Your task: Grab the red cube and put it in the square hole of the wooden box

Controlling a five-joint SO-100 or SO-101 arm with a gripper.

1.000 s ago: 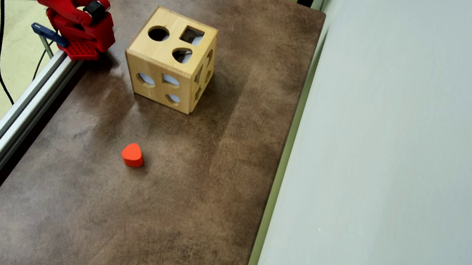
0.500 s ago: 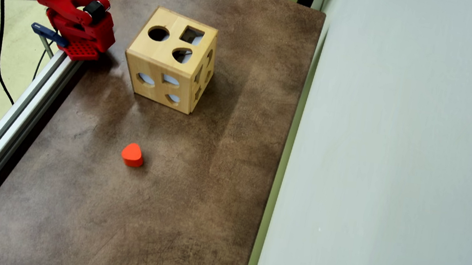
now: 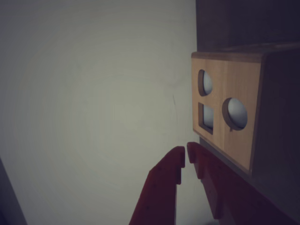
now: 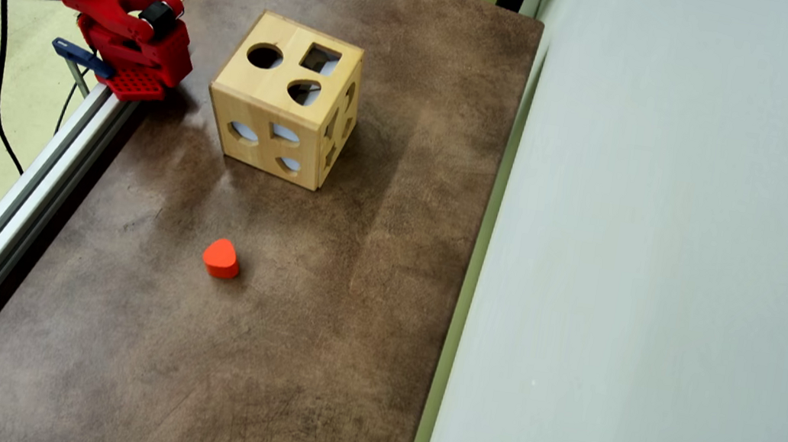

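Brown table (image 4: 316,333): red block (image 4: 220,258) overhead only; wrist shows fingers (image 3: 183,157) clenched, empty.

Overhead view: set high above the brown table (image 4: 312,364), looking steeply down, far enough to take in nearly the whole tabletop, with the wooden box (image 4: 285,110) toward the upper left and the arm's base (image 4: 128,37) just left of the box at the table edge. Wrist view: riding on the arm, close behind the gripper (image 3: 184,157), facing the pale wall (image 3: 93,93), tilted sideways, with the box (image 3: 227,112) near at right. Shared by both: the box's holed face and the wall.
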